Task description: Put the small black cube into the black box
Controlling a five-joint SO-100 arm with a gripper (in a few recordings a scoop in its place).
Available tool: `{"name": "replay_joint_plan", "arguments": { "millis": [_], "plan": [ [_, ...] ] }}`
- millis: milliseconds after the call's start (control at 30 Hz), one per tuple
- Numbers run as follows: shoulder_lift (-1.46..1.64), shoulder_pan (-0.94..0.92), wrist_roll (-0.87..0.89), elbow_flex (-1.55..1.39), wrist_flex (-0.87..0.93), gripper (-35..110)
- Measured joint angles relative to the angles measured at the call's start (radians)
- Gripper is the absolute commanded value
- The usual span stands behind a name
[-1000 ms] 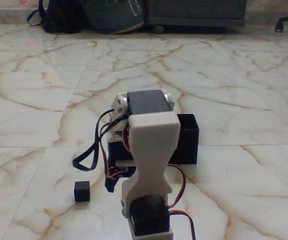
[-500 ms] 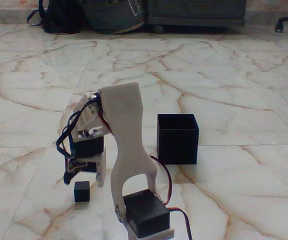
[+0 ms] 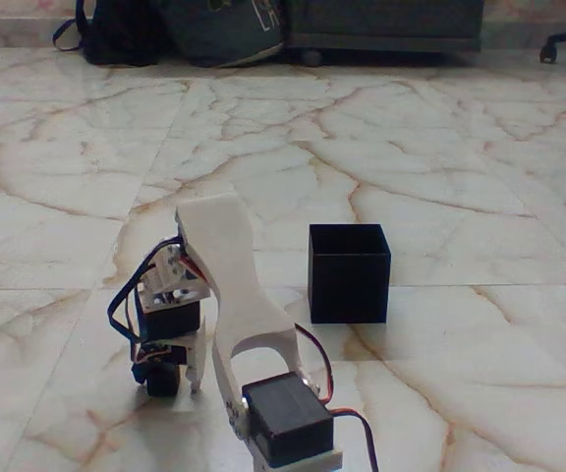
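Marble floor [image 3: 440, 128] with tan veining fills the frame. At lower left of centre the white arm [image 3: 234, 295] bends down, its gripper [image 3: 170, 372] lowered to the floor. The small black cube [image 3: 163, 382] sits on the tiles right at the gripper's tip, partly covered by it; a white finger [image 3: 197, 359] stands just to the cube's right, and a dark part of the gripper lies over its top. Whether the jaws are spread or pressed onto the cube cannot be told from this angle. The black box [image 3: 350, 275] stands upright on the floor at centre right, well apart from cube and gripper. Dark bags [image 3: 175, 29] lie along the upper left edge.
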State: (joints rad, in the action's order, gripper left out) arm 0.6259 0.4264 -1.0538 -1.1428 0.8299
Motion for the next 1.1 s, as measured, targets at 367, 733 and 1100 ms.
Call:
{"name": "replay_joint_plan", "arguments": {
  "millis": [367, 733, 1100],
  "plan": [
    [0.038, 0.000, 0.002, -0.035, -0.006, 1],
    [0.351, -0.247, -0.264, -0.166, -0.069, 1],
    [0.179, -0.387, -0.511, 0.161, -0.439, 1]
  ]
}}
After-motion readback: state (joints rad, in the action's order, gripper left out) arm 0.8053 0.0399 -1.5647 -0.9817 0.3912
